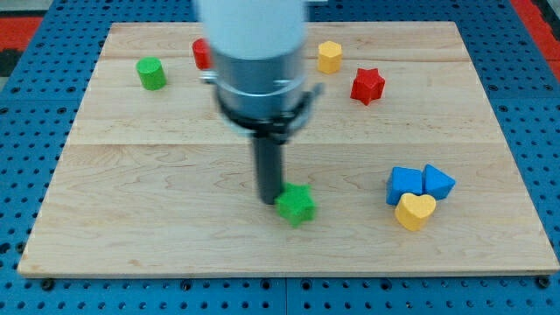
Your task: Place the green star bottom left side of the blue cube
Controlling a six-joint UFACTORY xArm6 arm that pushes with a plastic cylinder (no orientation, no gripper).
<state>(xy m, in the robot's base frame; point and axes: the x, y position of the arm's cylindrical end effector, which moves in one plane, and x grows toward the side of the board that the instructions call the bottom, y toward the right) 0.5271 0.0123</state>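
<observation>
The green star lies on the wooden board below its middle. My tip stands right at the star's left edge, touching it or nearly so. The blue cube sits toward the view's right, well to the right of the star. A blue triangular block touches the cube's right side, and a yellow heart sits against the cube's bottom right.
A green cylinder-like block lies at the top left. A red block is partly hidden behind the arm. A yellow hexagonal block and a red star lie at the top right. The board's edges border a blue pegged surface.
</observation>
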